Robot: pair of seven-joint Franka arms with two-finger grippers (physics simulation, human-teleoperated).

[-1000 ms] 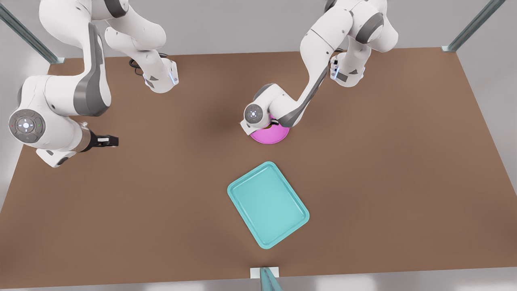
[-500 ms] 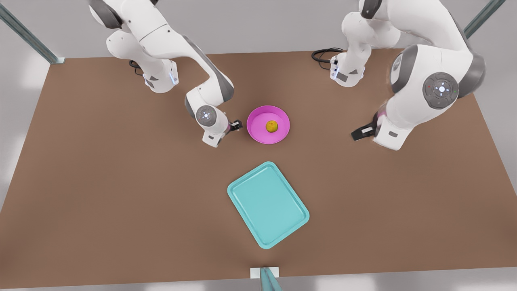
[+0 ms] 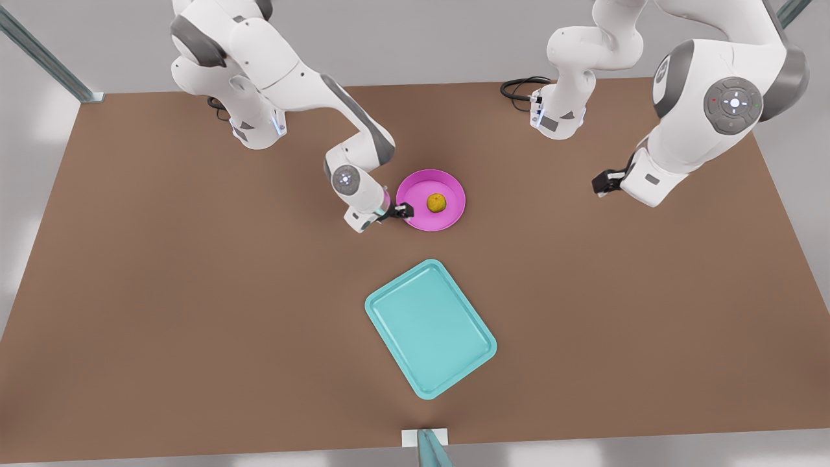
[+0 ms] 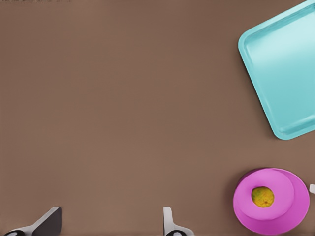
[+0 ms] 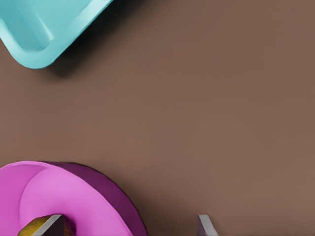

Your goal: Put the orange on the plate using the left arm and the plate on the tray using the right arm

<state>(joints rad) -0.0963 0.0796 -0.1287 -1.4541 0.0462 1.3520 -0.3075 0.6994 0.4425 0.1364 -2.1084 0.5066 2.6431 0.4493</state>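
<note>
Both wrist views cut their own fingers off at the frame edge. In the right wrist view one finger covers half of the orange (image 3: 436,203), and the tray (image 3: 430,328) is cropped in both. In the front view the left gripper (image 3: 602,183) is largely masked by its wrist housing, but the left wrist view shows its fingers (image 4: 170,221) spread apart and empty. The orange lies at the middle of the plate (image 3: 447,217), which rests on the table (image 3: 194,292) a little beyond centre toward the far edge. The tray lies apart from it, near the middle of the near edge. Compared with half a second earlier, the right gripper (image 3: 403,211) has advanced from just short of the plate to its rim. Its fingers are apart, one over the dish and one outside, not closed on it. The left arm has drawn back toward the far corner on the front view's right. The plate, orange and tray are unmoved. The right arm reaches low with its wrist bent down, while the left arm is folded high.
</note>
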